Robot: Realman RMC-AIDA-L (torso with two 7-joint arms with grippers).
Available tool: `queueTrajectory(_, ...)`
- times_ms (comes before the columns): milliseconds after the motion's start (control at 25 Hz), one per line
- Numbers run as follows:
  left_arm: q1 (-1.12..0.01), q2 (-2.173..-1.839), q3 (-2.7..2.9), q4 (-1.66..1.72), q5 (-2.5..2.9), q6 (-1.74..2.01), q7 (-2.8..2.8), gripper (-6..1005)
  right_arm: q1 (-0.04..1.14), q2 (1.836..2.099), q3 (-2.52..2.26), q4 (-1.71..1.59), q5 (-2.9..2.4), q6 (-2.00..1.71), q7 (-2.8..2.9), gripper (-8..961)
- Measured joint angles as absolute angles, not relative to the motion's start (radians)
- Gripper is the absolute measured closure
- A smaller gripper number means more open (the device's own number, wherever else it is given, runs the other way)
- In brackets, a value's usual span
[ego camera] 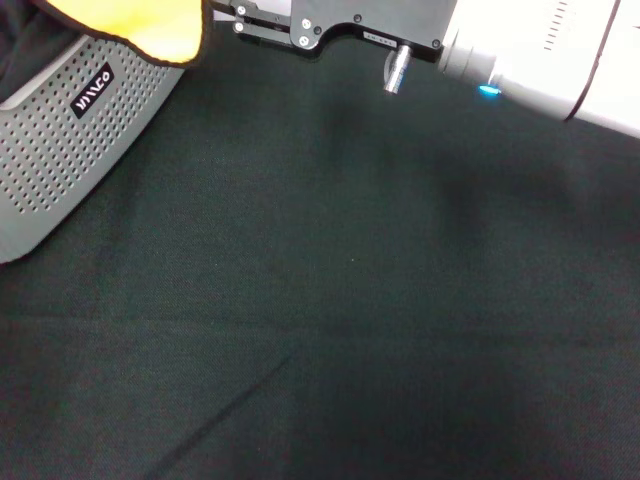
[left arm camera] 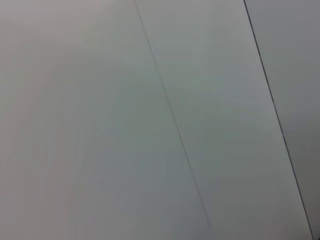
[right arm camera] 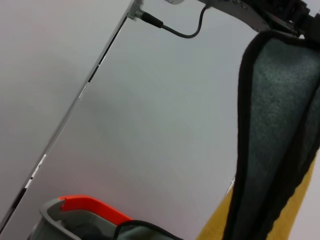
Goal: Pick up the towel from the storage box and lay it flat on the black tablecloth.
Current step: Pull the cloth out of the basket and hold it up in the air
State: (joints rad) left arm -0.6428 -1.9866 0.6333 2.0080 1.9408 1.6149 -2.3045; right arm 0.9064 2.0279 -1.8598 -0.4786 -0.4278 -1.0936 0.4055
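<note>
One towel [ego camera: 150, 28] hangs above the storage box [ego camera: 60, 150] at far left of the black tablecloth [ego camera: 350, 300], grey side & black hem showing. Right hand [ego camera: 260, 25] beside it; grip state can't tell. Left hand unseen.

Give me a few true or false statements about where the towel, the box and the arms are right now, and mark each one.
1. The towel hangs lifted, clear of the black tablecloth. True.
2. The storage box stands at the robot's right. False: it stands at the left in the head view.
3. The towel lies spread flat on the tablecloth. False: it hangs in folds, part still at the box.
4. The right arm reaches toward the box. True.
5. The left wrist view shows the towel. False: only a plain pale surface.
</note>
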Motion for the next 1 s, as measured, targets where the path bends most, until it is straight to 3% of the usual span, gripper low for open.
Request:
queueTrajectory(560,-0.645,-1.987,0.644,2.014,1.891,1.603,-2.305,981,0.848,2.028,-1.863,-0.492,-0.401,-1.122,0.398,261)
queueTrajectory(1000,-0.636,-1.982,0.644,2.015,1.885,1.594,-2.304,981,0.601,2.028,-1.867,-0.658,-0.4,-1.276,0.413,263)
